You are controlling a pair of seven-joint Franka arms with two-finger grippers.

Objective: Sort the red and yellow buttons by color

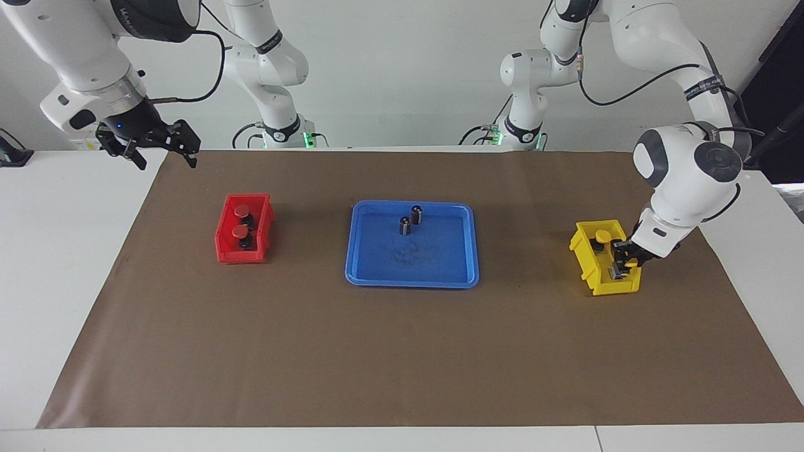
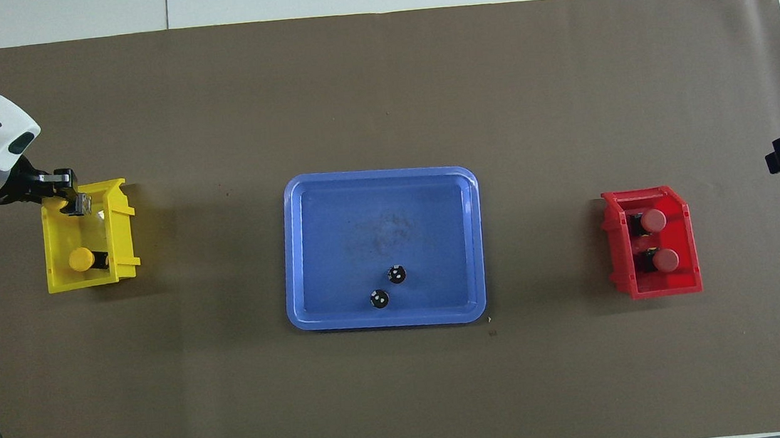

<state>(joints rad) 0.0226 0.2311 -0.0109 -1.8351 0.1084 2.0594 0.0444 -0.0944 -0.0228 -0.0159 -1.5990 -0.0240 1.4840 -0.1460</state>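
Reaching left pincer (image 1: 620, 266) into yellow bin (image 1: 590, 276) | right pincer (image 1: 162, 150) raised, waiting

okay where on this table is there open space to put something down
The brown mat is bare between the blue tray and red bin, and between the tray and yellow bin. Crowded: the yellow bin, with the left gripper inside.
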